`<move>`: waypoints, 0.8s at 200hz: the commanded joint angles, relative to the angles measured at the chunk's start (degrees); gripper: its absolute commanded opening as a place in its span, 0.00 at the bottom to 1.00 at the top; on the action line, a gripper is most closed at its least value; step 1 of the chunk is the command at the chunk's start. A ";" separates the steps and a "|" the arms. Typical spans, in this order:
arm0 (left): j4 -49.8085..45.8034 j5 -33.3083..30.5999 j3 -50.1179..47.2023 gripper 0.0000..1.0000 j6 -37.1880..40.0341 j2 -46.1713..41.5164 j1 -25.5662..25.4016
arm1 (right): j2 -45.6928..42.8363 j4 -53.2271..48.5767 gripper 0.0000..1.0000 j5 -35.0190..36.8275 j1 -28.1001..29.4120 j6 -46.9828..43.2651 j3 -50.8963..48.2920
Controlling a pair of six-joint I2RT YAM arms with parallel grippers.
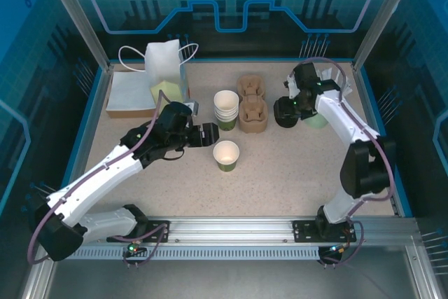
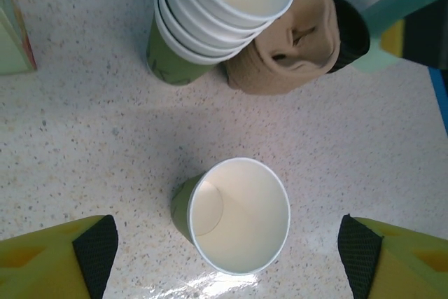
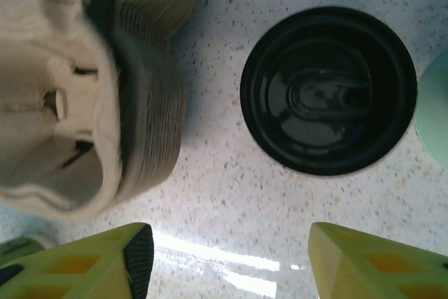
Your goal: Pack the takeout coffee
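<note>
The takeout coffee, a dark green paper cup [image 1: 226, 155] with a white inside, stands upright and empty on the speckled table. In the left wrist view this cup [image 2: 238, 215] sits between the wide-apart fingers of my left gripper [image 2: 227, 257], touching neither pad. My left gripper [image 1: 208, 135] is open, just left of the cup. The brown pulp carrier stack [image 1: 253, 114] stands behind it. My right gripper [image 3: 227, 264] is open over bare table, between the carrier stack [image 3: 77, 96] and a black lid [image 3: 327, 89], holding nothing.
A stack of nested green cups [image 1: 226, 108] stands left of the carriers. A pale green cup [image 1: 316, 120] is by the right arm. A white paper bag [image 1: 165, 61] and flat box [image 1: 129, 96] fill the back left corner.
</note>
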 commanded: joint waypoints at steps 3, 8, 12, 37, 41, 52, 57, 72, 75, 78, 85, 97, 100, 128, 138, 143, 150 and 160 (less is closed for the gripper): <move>-2.49 -1.99 1.42 0.87 1.83 -0.67 0.38 | 5.26 -2.05 0.61 -0.49 -0.92 -1.83 5.05; -2.52 -1.91 1.39 0.87 1.72 -0.73 0.35 | 6.49 -2.19 0.60 -0.55 -0.93 -2.04 6.00; -2.47 -1.93 1.39 0.88 1.74 -0.81 0.40 | 7.36 -2.32 0.60 -0.41 -0.86 -2.03 6.77; -2.39 -2.36 1.08 0.89 1.60 -0.58 0.45 | 12.58 -3.83 0.56 -0.09 -1.13 -2.00 10.96; -2.36 -2.37 1.12 0.89 1.57 -0.60 0.42 | 13.21 -4.05 0.55 -0.26 -1.19 -1.87 11.39; -2.41 -2.34 1.03 0.89 1.59 -0.58 0.41 | 14.76 -4.37 0.54 -0.53 -1.13 -1.78 12.26; -2.49 -2.37 1.03 0.90 1.57 -0.57 0.42 | 15.34 -4.50 0.53 -0.53 -1.17 -1.77 12.46; -2.68 -2.37 1.03 0.90 1.56 -0.60 0.41 | 16.60 -4.50 0.52 -0.27 -1.29 -1.63 12.98; -2.69 -2.43 0.99 0.90 1.57 -0.57 0.48 | 16.85 -4.47 0.51 -0.17 -1.25 -1.55 13.03; -2.64 -2.45 1.03 0.91 1.53 -0.57 0.43 | 17.11 -4.40 0.50 -0.07 -1.22 -1.55 13.12; -2.75 -2.54 1.03 0.91 1.48 -0.63 0.45 | 17.63 -4.05 0.49 -0.13 -1.31 -1.44 13.25; -2.80 -2.55 1.03 0.91 1.57 -0.55 0.39 | 18.37 -3.26 0.48 -0.90 -1.30 -1.63 13.27; -2.79 -2.54 1.03 0.91 1.55 -0.49 0.40 | 18.61 -3.26 0.48 -0.92 -1.36 -1.63 13.36; -2.96 -2.61 1.12 0.92 1.57 -0.22 0.42 | 20.34 -3.97 0.44 -0.88 -1.21 -2.06 14.48; -3.06 -2.83 1.20 0.93 1.46 -0.22 0.41 | 20.42 -3.80 0.41 -0.75 -1.33 -2.08 14.43; -3.19 -3.18 1.28 0.93 1.40 -0.22 0.48 | 20.33 -3.80 0.38 -0.80 -1.33 -2.03 14.31; -3.52 -3.76 1.38 0.93 1.18 -0.24 0.42 | 20.11 -3.85 0.35 -0.89 -1.32 -2.12 14.29; -3.57 -4.14 1.46 0.93 1.22 -0.33 0.42 | 19.51 -3.80 0.31 -0.81 -1.31 -2.10 14.22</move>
